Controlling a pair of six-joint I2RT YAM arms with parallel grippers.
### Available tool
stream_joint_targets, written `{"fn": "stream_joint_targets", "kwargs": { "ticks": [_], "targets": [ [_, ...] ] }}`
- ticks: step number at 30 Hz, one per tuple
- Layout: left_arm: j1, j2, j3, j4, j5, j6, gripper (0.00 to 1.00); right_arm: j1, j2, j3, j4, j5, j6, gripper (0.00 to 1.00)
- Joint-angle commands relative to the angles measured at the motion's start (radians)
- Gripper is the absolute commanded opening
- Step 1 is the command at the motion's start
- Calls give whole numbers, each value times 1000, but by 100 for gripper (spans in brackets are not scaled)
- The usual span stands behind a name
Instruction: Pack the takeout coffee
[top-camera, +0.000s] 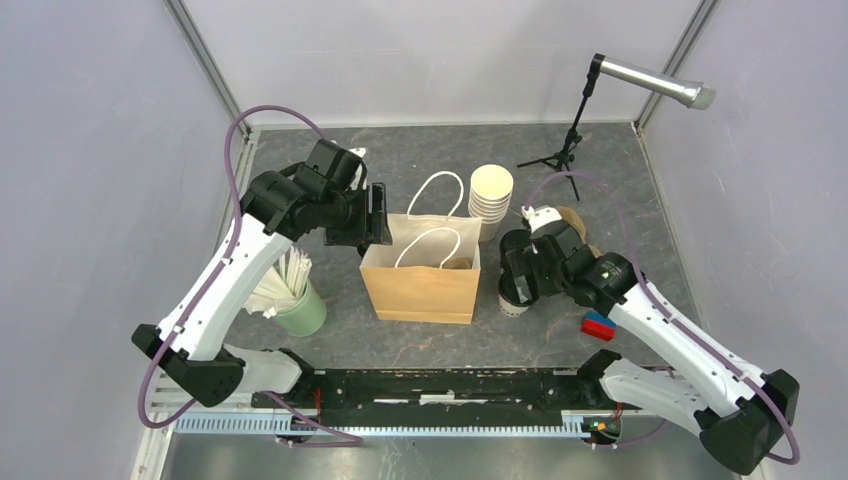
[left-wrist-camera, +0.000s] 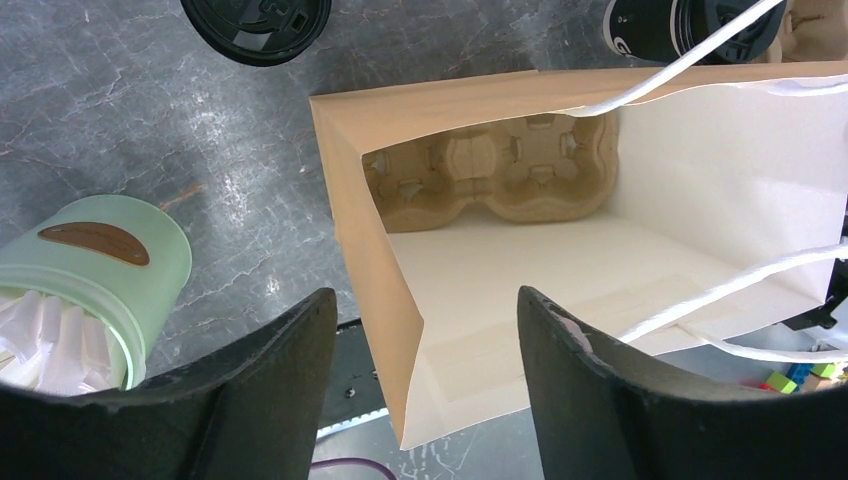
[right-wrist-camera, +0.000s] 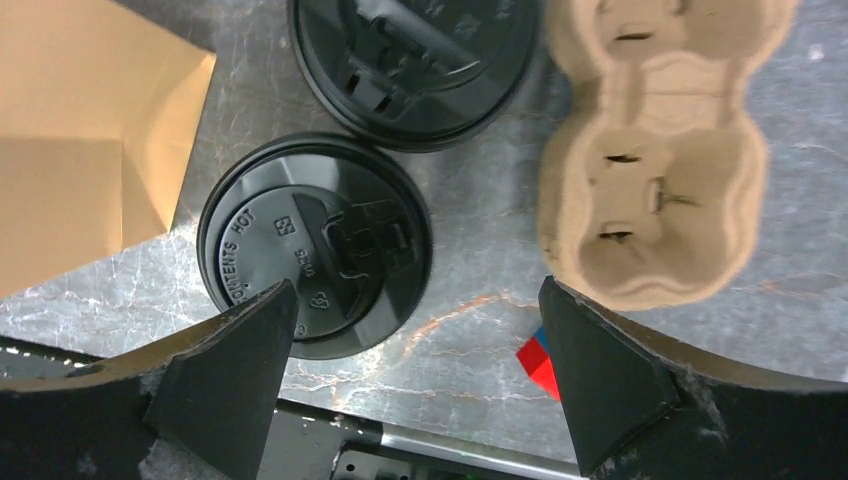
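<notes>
A lidded coffee cup (top-camera: 513, 300) stands right of the open brown paper bag (top-camera: 420, 285). In the right wrist view its black lid (right-wrist-camera: 315, 245) is under my left finger, with a second black-lidded cup (right-wrist-camera: 415, 60) just behind it. My right gripper (top-camera: 520, 268) hovers open above them and holds nothing (right-wrist-camera: 420, 370). My left gripper (top-camera: 377, 215) is open at the bag's back left corner. In the left wrist view the bag's side wall (left-wrist-camera: 385, 290) stands between its fingers, untouched (left-wrist-camera: 425, 340). A cardboard cup carrier (left-wrist-camera: 490, 170) lies in the bag's bottom.
A stack of lidless cups (top-camera: 490, 195) stands behind the bag. A second cardboard carrier (right-wrist-camera: 655, 150) and a red and blue block (top-camera: 598, 325) lie to the right. A green cup of wrapped straws (top-camera: 300, 305) stands left of the bag. A loose black lid (left-wrist-camera: 255, 20) lies nearby. A microphone stand (top-camera: 570, 140) is at back right.
</notes>
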Motion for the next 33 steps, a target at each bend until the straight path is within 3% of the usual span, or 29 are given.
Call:
{"fn": "stream_joint_targets", "kwargs": {
  "ticks": [1, 7, 17, 33],
  "targets": [
    [5, 1, 28, 6, 23, 42, 74, -9, -23, -81, 157, -130, -52, 98],
    [4, -4, 67, -4, 3, 60, 79, -17, 34, -48, 168, -185, -133, 96],
    [5, -10, 65, 6, -9, 51, 78, -21, 97, 150, 11, -186, -177, 95],
    [5, -33, 54, 17, -53, 54, 85, -21, 114, 90, 8, -219, -187, 99]
  ]
}}
